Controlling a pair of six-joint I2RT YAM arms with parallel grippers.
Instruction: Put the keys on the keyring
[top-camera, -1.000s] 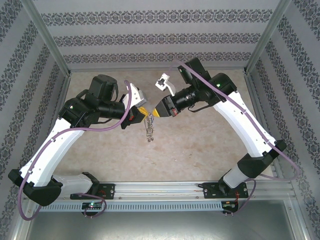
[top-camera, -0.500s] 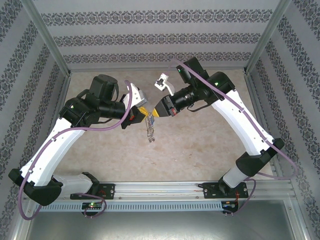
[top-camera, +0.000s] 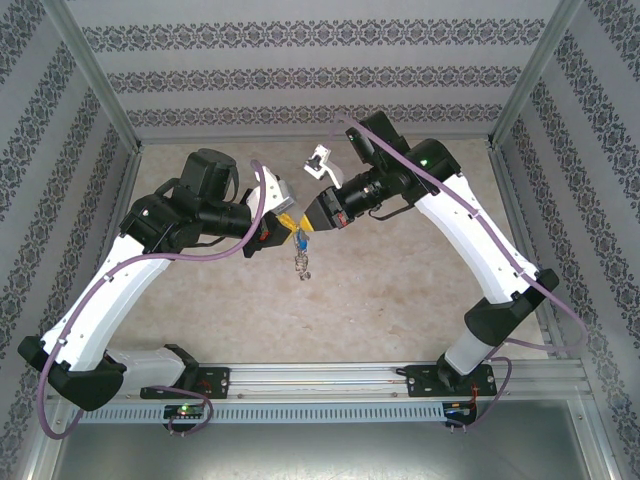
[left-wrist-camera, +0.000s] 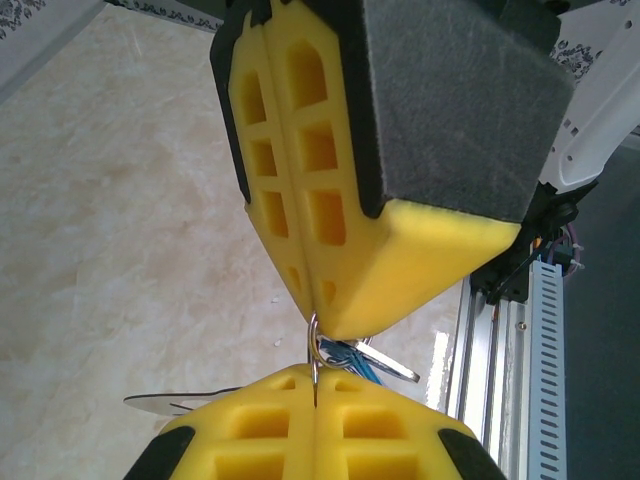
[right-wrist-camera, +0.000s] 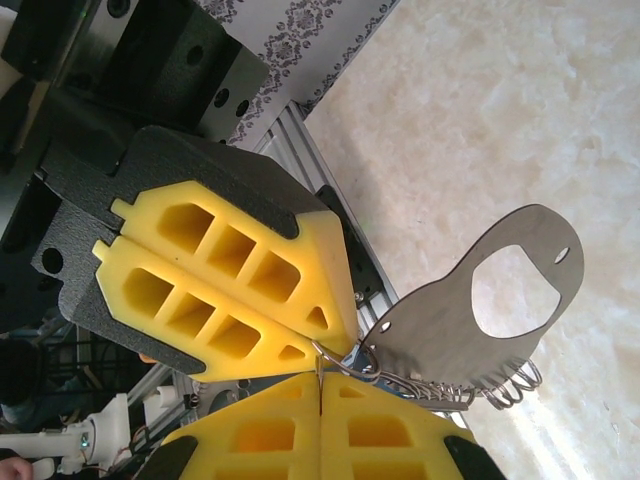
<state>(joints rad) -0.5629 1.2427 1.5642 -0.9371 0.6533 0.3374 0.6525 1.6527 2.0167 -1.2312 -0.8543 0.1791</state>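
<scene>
The keyring (left-wrist-camera: 318, 342) is a thin grey wire loop held in the air between my two grippers. My left gripper (left-wrist-camera: 315, 380) is shut with the wire pinched in its seam. My right gripper (right-wrist-camera: 318, 380) is shut on the same loop (right-wrist-camera: 352, 362), tip to tip with the left. The key's blue head (left-wrist-camera: 352, 356) and short silver shaft lie against the loop just behind the fingertips. Whether it is threaded on I cannot tell. In the top view both grippers (top-camera: 289, 228) (top-camera: 311, 222) meet mid-table, with the keyring's strung pieces (top-camera: 300, 263) dangling below a blue speck (top-camera: 300, 240).
A flat grey metal tag with a large cut-out (right-wrist-camera: 455, 315) hangs from the loop, above a row of small wire rings (right-wrist-camera: 505, 385). The beige table (top-camera: 400, 290) lies below. An aluminium rail (top-camera: 330, 380) runs along the near edge, and patterned walls close three sides.
My right gripper has moved a little left and back, closing up against the left gripper's tips. The hanging keyring has shifted slightly with it. The left arm has stayed put.
</scene>
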